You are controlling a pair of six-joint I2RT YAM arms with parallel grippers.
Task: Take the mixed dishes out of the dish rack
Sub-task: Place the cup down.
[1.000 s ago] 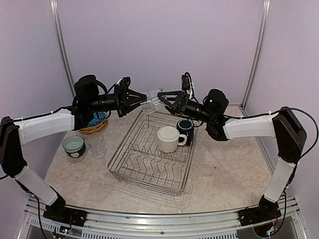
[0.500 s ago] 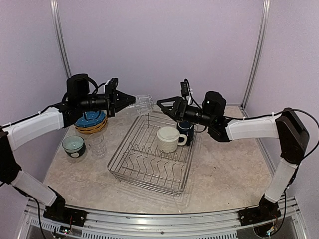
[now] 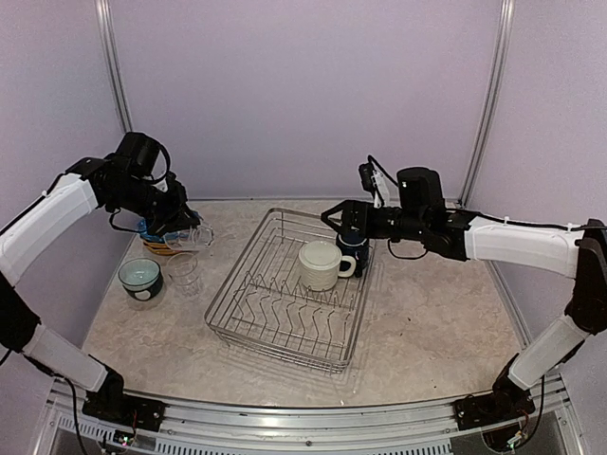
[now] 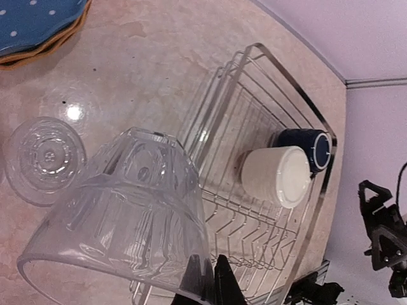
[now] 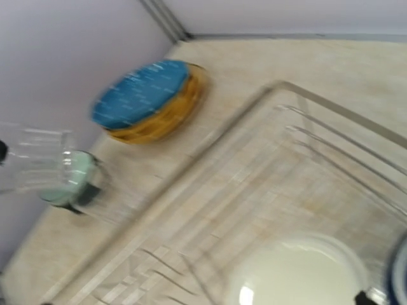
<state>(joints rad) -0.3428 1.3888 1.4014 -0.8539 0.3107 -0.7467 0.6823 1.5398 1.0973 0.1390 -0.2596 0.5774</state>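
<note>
Glass tumbler [image 4: 127,216] clamped in left claw [image 4: 210,283]; right claw [image 3: 340,216] spread wide over rack [image 3: 275,308]

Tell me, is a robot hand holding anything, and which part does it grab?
The left hand pinches a clear glass tumbler by its rim. The right hand is open, holding nothing.

The silver wire dish rack [image 3: 275,318] sits angled mid-desk. In its far right end stands a cream mug [image 3: 321,265], bottom up, with a dark navy mug [image 3: 353,248] just beside it. Left of the rack stand a teal-and-white bowl [image 3: 140,278] and a clear tumbler [image 3: 184,273], with stacked blue-speckled and mustard plates [image 5: 147,98] beyond. A second tumbler [image 4: 127,216] hangs tilted over the desk, its rim pinched in the left gripper [image 4: 208,279] jaws.
</note>
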